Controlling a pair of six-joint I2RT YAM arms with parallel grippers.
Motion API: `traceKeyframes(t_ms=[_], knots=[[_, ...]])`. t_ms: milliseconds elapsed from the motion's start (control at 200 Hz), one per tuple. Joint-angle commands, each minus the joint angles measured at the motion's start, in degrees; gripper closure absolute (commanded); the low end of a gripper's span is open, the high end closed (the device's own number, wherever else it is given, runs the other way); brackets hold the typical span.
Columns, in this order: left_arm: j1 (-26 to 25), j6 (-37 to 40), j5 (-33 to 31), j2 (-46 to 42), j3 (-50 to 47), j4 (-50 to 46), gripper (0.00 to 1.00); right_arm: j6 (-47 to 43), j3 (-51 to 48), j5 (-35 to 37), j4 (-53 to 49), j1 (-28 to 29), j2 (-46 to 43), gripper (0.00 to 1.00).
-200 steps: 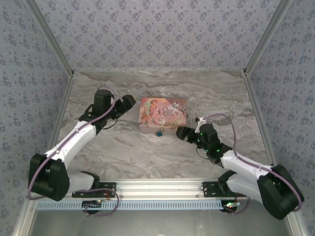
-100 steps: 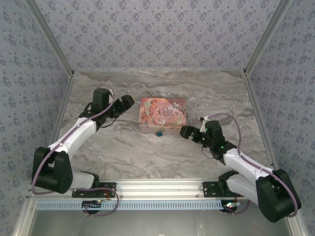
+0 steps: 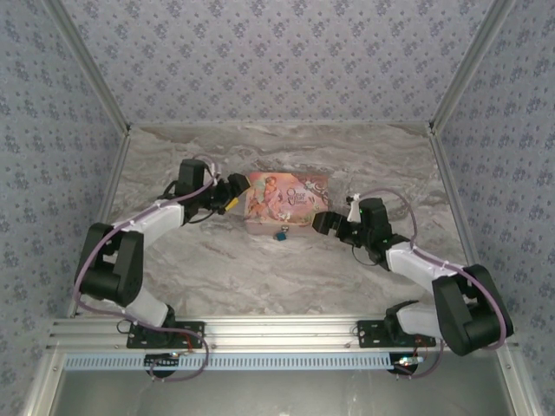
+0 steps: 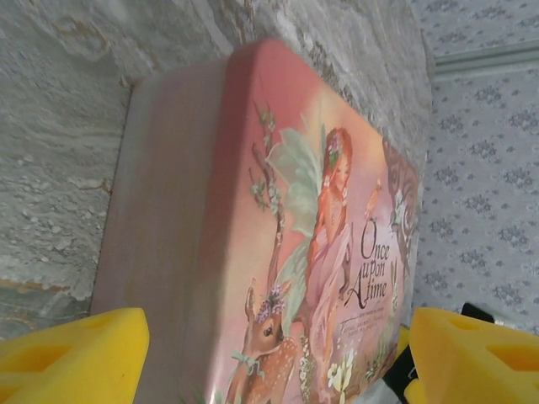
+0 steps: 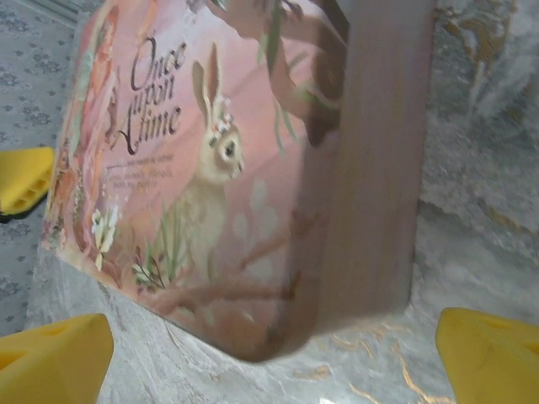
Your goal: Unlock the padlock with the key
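Observation:
The tiny blue-teal padlock [image 3: 282, 233] hangs at the front side of the pink illustrated tin [image 3: 288, 201]. I cannot make out the key; it is hidden or too small to tell. My left gripper [image 3: 234, 196] is at the tin's left end and stands open. In the left wrist view its yellow fingers [image 4: 67, 353] flank the tin [image 4: 278, 236]. My right gripper [image 3: 319, 222] is at the tin's right end, also open. In the right wrist view its yellow fingers [image 5: 55, 358] stand wide on either side of the tin's corner [image 5: 253, 185]. Nothing is held.
The tin lies on a marbled table [image 3: 260, 277] inside patterned walls [image 3: 277, 52]. Across the tin, a yellow finger of the left gripper [image 5: 25, 177] shows in the right wrist view. An aluminium rail [image 3: 277, 334] runs along the near edge.
Both arms have closed in on the tin: the left gripper swung right to its left end, the right gripper moved up and left to its right end. Tin and padlock stayed put.

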Motion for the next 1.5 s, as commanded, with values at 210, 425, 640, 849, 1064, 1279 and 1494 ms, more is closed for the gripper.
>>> traceKeyframes(t_ms=[210, 425, 640, 849, 1064, 1279, 1494], knots=[[-2.28, -2.62, 3.97, 5.84, -0.25, 5.14, 0.2, -1.44, 8.14, -4.5, 1.29, -1.16, 9.03, 0.03], [-5.05, -4.41, 2.41, 5.01, -2.84, 6.91, 0.21, -6.18, 13.24, -6.67, -1.87, -0.68, 13.31, 0.1], [-7.93, -5.45, -2.85, 0.51, -6.8, 6.21, 0.21, -7.66, 17.59, -8.03, -2.96, 0.24, 16.98, 0.1], [-8.64, -4.7, -5.57, -5.6, -9.74, 2.56, 0.21, -7.95, 23.07, -9.85, -2.71, 2.41, 22.84, 0.1], [-10.87, -6.04, -7.01, -9.68, -13.72, 1.93, 0.21, -6.39, 27.53, -10.51, -0.2, 4.24, 28.24, 0.1], [-10.87, -4.17, -11.51, -13.33, -14.6, -2.7, 0.21, -5.94, 28.53, -9.04, 0.47, 3.86, 29.19, 0.08], [-10.55, -2.4, -14.66, -15.42, -12.36, -7.97, 0.2, -6.07, 28.31, -7.19, -1.76, 1.93, 27.95, 0.05]])
